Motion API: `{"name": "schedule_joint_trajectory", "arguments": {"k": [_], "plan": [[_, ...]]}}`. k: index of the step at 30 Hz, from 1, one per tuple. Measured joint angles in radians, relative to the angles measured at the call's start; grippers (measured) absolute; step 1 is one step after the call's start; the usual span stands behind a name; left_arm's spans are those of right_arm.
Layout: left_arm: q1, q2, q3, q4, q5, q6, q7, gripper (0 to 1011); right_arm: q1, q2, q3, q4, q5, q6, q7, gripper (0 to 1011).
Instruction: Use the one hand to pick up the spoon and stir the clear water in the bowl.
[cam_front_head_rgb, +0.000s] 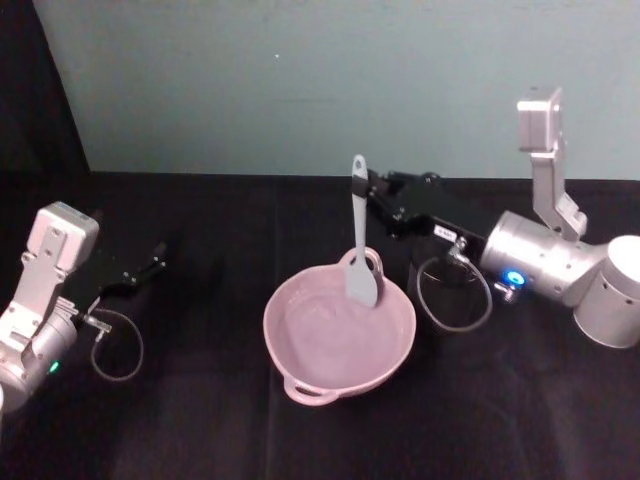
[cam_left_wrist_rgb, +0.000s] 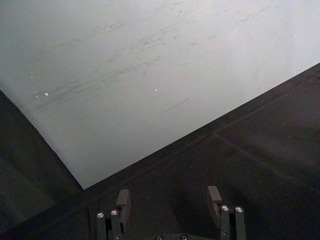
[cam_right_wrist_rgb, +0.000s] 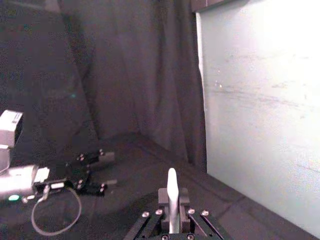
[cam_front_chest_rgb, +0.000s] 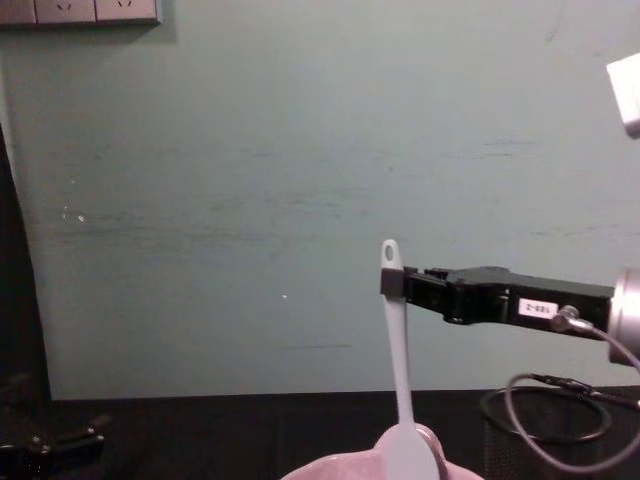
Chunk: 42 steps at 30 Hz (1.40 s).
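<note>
Right gripper (cam_front_head_rgb: 374, 190) pinching spoon (cam_front_head_rgb: 358, 235) near handle top, above bowl (cam_front_head_rgb: 270, 330) far rim. Spoon axis upright, blade down, apparently just inside bowl; water contact unclear. Left gripper (cam_front_head_rgb: 152, 262) parked well left of bowl, jaws spread.

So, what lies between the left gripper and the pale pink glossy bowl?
Only bare black tablecloth, in the head view, separates left gripper and pale pink glossy bowl.

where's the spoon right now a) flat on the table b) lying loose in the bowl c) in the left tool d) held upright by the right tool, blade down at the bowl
d: the right tool clamps the spoon high on its handle, blade hanging at the rim of the bowl.
</note>
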<state>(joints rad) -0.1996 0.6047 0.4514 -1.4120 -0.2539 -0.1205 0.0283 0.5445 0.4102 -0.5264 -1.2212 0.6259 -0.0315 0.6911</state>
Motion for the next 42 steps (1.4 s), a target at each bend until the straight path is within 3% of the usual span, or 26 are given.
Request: {"name": "schedule_joint_trajectory", "arguments": {"k": [8, 18, 22, 31, 37, 42], "plan": [[0.000, 0.000, 0.000, 0.000, 0.000, 0.000, 0.000, 1005, -0.063, 0.040, -0.013, -0.112, -0.007, 0.029, -0.004, 117], [0.000, 0.000, 0.000, 0.000, 0.000, 0.000, 0.000, 1005, -0.076, 0.017, -0.067, -0.168, -0.007, 0.038, 0.022, 117], [0.000, 0.000, 0.000, 0.000, 0.000, 0.000, 0.000, 1005, -0.063, 0.004, -0.076, -0.156, -0.008, 0.037, 0.025, 117], [0.000, 0.000, 0.000, 0.000, 0.000, 0.000, 0.000, 1005, -0.004, -0.054, -0.086, -0.051, -0.009, 0.008, 0.030, 117], [0.000, 0.000, 0.000, 0.000, 0.000, 0.000, 0.000, 1005, 0.020, -0.074, -0.067, 0.016, -0.009, -0.009, 0.018, 117], [0.000, 0.000, 0.000, 0.000, 0.000, 0.000, 0.000, 1005, 0.016, -0.063, -0.039, 0.030, -0.009, -0.013, -0.008, 117]]}}
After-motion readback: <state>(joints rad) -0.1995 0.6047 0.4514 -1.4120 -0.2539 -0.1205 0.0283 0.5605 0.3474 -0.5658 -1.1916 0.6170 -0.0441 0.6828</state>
